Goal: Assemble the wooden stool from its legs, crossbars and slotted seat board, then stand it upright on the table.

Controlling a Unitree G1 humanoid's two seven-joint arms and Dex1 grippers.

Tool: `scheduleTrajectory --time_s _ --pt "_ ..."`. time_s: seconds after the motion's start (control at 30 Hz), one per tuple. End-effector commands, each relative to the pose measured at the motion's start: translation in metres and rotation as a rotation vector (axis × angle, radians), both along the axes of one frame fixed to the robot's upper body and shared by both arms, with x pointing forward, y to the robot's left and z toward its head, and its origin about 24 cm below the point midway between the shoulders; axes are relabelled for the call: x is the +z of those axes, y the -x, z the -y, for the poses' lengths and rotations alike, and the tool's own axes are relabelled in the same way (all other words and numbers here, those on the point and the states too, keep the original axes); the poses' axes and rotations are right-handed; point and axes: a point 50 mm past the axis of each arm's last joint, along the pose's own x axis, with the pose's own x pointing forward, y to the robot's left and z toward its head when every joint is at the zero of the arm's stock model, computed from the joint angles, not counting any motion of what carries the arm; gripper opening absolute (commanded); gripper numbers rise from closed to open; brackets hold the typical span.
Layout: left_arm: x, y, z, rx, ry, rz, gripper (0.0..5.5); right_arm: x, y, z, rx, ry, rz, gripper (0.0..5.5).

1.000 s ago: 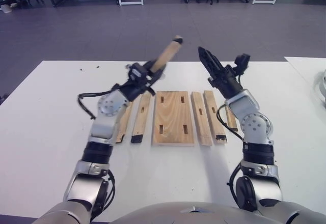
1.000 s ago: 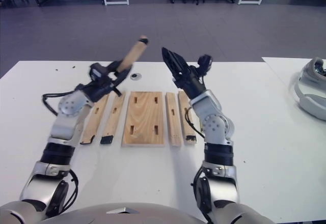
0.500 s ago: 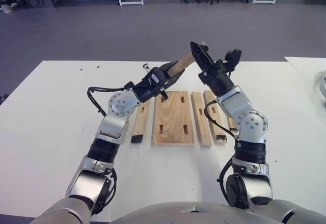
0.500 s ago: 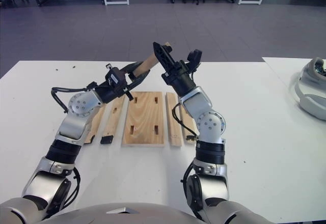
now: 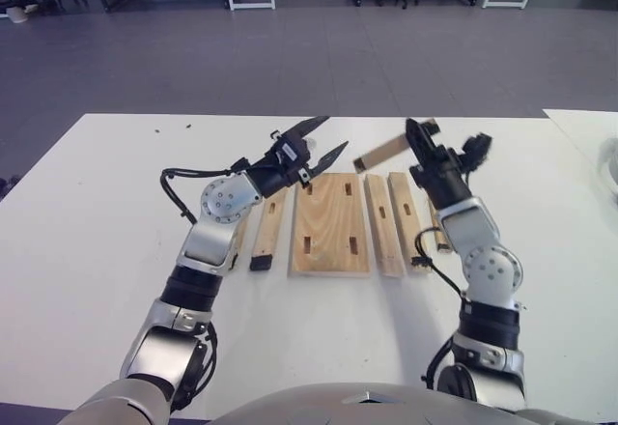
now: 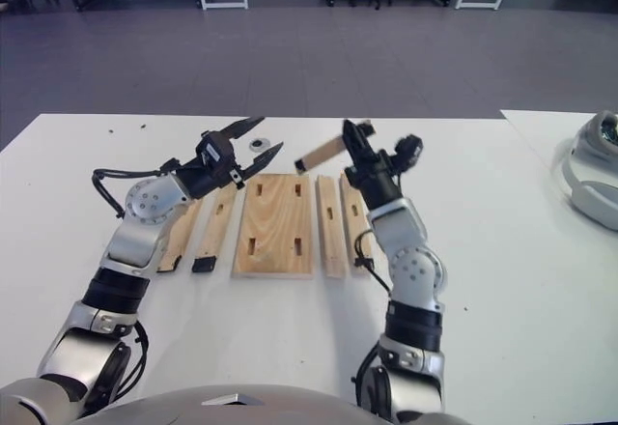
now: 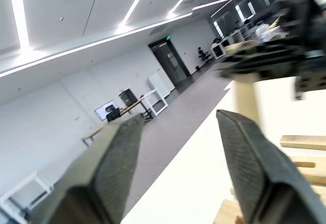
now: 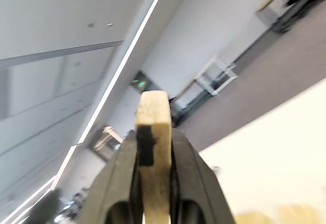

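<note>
My right gripper (image 5: 417,138) is shut on a wooden leg (image 5: 386,148) and holds it slanted in the air above the far edge of the slotted seat board (image 5: 330,222). The right wrist view has the leg (image 8: 153,112) clamped between the fingers (image 8: 125,173). My left gripper (image 5: 334,132) hovers open just left of the leg's lower end, nothing in it. From the left wrist its fingers (image 7: 109,168) stand wide apart, with the leg (image 7: 248,99) beyond them. The board lies flat, slots up.
Two wooden pieces (image 5: 269,225) lie left of the board and several (image 5: 382,224) lie to its right, all flat on the white table (image 5: 87,251). A small metal ring (image 6: 258,143) rests near the table's far edge. A white headset (image 6: 591,169) sits far right.
The leg has passed from my left gripper to my right. The left gripper opened and let go; the right closed on it and carried it rightward and lower.
</note>
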Motion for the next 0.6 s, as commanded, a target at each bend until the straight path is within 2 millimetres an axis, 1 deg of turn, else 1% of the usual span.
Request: scheduleTrajectory --time_s 0.03,0.1,0.2,0.3,0.43,0.53,0.6 --pt "-0.01 0.002 -0.022 0.132 0.059 -0.068 3.42 -0.031 0.004 0.011 -0.109 0.053 -0.145 0.41" --pt "-0.015 0.002 -0.027 0.171 0.087 -0.096 3.7 -0.043 0.003 0.011 -0.14 0.083 -0.187 0.41" --pt "-0.019 0.003 -0.031 0.206 0.123 -0.127 3.7 -0.059 0.004 0.013 -0.177 0.132 -0.23 0.41" --pt "-0.022 0.005 -0.03 0.208 0.136 -0.146 3.7 -0.069 0.002 0.012 -0.189 0.164 -0.255 0.41" --pt "-0.024 0.006 -0.029 0.209 0.143 -0.154 3.7 -0.078 0.003 0.01 -0.171 0.241 -0.288 0.41" --pt "-0.025 0.007 -0.029 0.213 0.143 -0.157 3.7 -0.077 0.002 0.01 -0.16 0.249 -0.276 0.41" --pt "-0.025 0.007 -0.03 0.216 0.141 -0.156 3.7 -0.079 0.002 0.01 -0.161 0.372 -0.297 0.41"
